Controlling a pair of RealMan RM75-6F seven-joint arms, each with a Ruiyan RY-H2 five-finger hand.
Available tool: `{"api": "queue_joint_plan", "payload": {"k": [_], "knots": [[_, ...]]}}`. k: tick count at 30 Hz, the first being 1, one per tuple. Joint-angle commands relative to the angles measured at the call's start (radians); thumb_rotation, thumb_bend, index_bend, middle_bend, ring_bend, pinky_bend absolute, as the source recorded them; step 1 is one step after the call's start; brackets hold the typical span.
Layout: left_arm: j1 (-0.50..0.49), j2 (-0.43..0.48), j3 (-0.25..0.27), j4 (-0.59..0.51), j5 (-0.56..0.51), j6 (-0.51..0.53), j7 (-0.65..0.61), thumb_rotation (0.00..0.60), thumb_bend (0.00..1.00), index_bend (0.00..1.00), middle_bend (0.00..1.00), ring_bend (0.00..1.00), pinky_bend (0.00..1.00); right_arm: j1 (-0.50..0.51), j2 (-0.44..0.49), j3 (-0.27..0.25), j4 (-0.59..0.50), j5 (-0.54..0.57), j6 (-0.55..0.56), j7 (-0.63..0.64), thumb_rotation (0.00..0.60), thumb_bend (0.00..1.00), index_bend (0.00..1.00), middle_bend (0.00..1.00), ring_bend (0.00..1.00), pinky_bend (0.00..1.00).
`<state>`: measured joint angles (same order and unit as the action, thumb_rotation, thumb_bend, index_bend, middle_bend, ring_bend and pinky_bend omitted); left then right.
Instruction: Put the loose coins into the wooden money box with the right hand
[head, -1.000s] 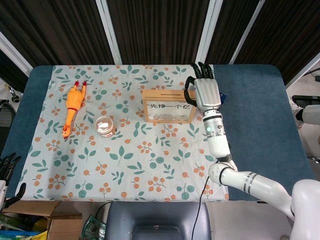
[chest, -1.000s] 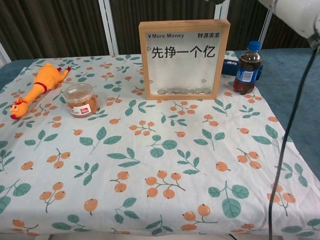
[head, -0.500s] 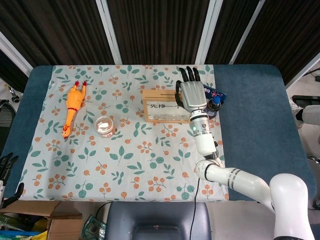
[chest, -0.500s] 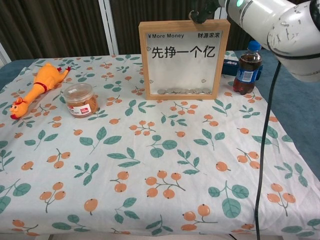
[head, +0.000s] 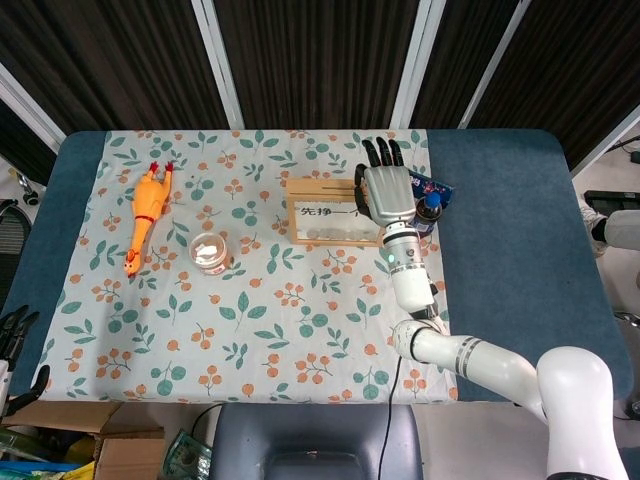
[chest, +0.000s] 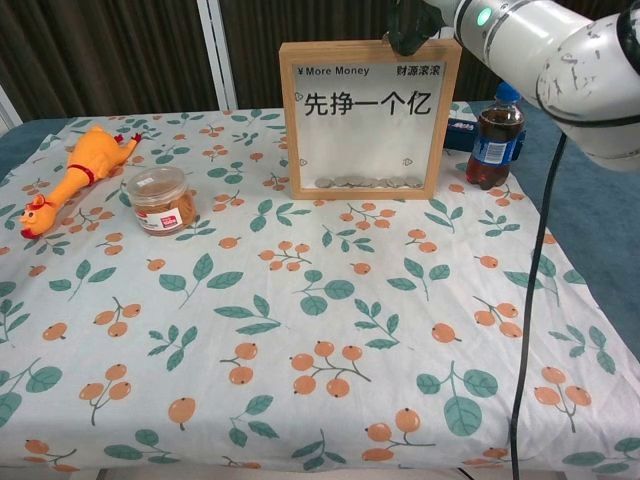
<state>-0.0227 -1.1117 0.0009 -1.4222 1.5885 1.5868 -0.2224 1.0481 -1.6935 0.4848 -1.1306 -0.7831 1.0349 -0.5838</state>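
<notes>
Coins (chest: 365, 183) lay in a row along the bottom of the wooden money box (chest: 368, 118), behind its clear front, as the chest view showed; no loose coin could be made out on the cloth. In the head view, the box (head: 332, 212) stood upright on the floral tablecloth (head: 280, 310) covering the middle of the blue table (head: 520, 250). The right robot hand (head: 388, 190) hung over the box's right end, back of the hand up, dark fingers (head: 383, 152) stretched out past the top edge; whether it pinched a coin could not be told. A cola bottle (head: 427, 210) stood just right of the box, a small lidded jar (head: 209, 250) well to its left, and an orange rubber chicken (head: 146, 215) further left. The left robot hand (head: 14, 335) showed dimly at the lower left edge, off the table, its grip unclear. In the chest view, dark fingertips (chest: 408, 38) of the right robot hand touched the top right of the frame, with the white forearm (chest: 560, 60) reaching in from the right. The bottle (chest: 494, 138) stood beside the box, the jar (chest: 161, 200) and chicken (chest: 70, 175) to the left.
</notes>
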Motion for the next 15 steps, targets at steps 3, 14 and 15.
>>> {"api": "queue_joint_plan", "payload": {"k": [3, 14, 15], "knots": [[0.001, 0.000, 0.000, 0.000, -0.001, 0.001, -0.001, 0.600, 0.44, 0.00, 0.00, 0.00, 0.00, -0.003, 0.004, -0.009, -0.003, -0.010, 0.001, 0.018, 0.600, 0.61, 0.53, 0.20, 0.00, 0.00], [0.001, 0.000, 0.002, -0.002, 0.005, 0.003, 0.003, 0.600, 0.44, 0.00, 0.00, 0.00, 0.00, -0.042, 0.068, -0.021, -0.118, -0.076, 0.054, 0.065, 0.600, 0.61, 0.50, 0.19, 0.00, 0.00], [0.001, 0.000, 0.003, -0.003, 0.007, 0.004, 0.005, 0.600, 0.44, 0.00, 0.00, 0.00, 0.00, -0.055, 0.088, -0.024, -0.153, -0.094, 0.068, 0.077, 0.600, 0.61, 0.50, 0.19, 0.00, 0.00]]}}
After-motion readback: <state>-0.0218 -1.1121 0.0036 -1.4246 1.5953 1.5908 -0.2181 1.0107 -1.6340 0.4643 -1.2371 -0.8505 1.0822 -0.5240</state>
